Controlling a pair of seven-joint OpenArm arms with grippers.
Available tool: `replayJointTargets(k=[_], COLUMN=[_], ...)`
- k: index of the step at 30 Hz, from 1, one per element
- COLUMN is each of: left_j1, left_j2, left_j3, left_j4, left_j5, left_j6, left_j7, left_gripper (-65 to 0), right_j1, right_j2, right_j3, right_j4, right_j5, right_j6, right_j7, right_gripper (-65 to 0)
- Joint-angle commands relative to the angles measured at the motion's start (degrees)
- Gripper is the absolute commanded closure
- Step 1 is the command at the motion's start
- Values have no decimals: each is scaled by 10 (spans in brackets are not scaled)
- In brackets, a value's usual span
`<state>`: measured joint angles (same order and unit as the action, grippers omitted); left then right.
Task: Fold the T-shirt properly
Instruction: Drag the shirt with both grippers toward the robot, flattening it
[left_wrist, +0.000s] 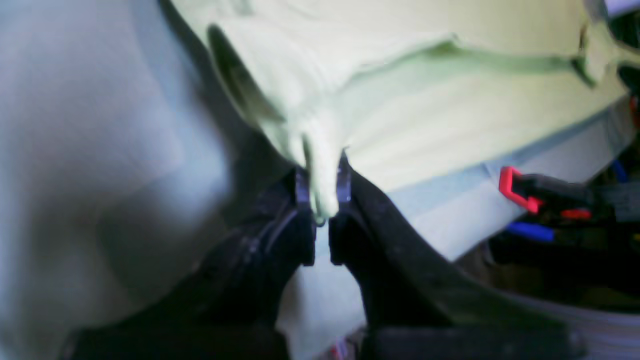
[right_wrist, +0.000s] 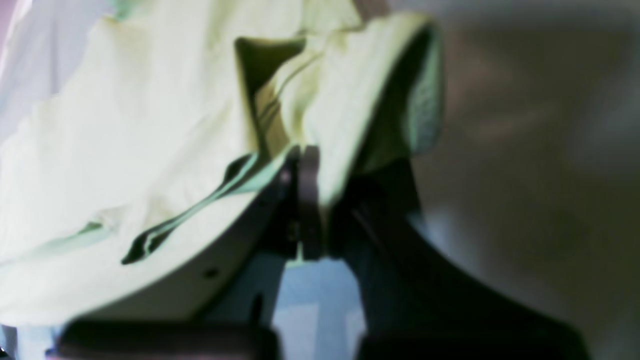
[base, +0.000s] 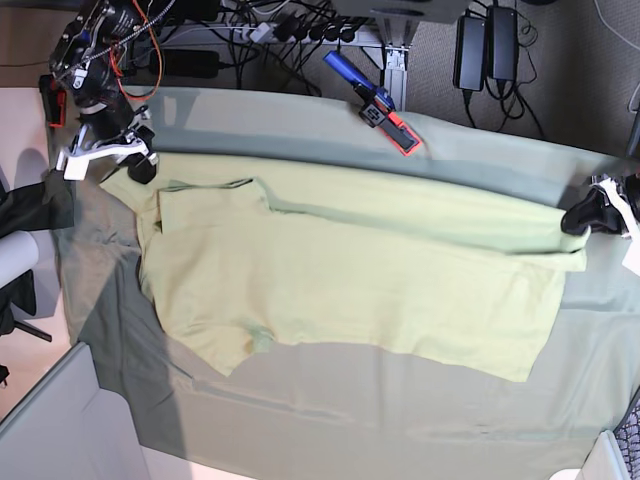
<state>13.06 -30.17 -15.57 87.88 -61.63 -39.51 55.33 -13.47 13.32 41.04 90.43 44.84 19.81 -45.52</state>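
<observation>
Left gripper pinched tight on a fold of pale lime T-shirt, shirt spreading away beyond the fingertips, grey-green table cloth beneath, red clamp off to the right

A pale lime T-shirt stretches across the table, its far edge lifted taut between 2 corners. Its near body lies flat, lightly creased.

- Near half of the table cloth is left bare below the T-shirt; open passage there.
- A bare strip of cloth is seen along the far edge, interrupted by a blue-and-red clamp.
- Far edge is backed by cables and power bricks.
- Shirt's two far corners are occupied by the right gripper and left gripper.
</observation>
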Motion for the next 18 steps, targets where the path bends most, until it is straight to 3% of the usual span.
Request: replayJointTargets(k=[1,18], left_j1=[1,62], left_j2=[-15,-14], left_j3=[-9,-36], left_j4=[16,26], left_j5=[-7,-7], left_j6=[-5,-5], left_j7=[-11,-11], left_gripper=[0,0], right_j1=[-1,-61], right_j2=[13,13], right_j3=[8,42], right_j4=[12,37], right_j5=[6,24], right_j6=[12,13], right_j7=[15,11], right_gripper=[0,0])
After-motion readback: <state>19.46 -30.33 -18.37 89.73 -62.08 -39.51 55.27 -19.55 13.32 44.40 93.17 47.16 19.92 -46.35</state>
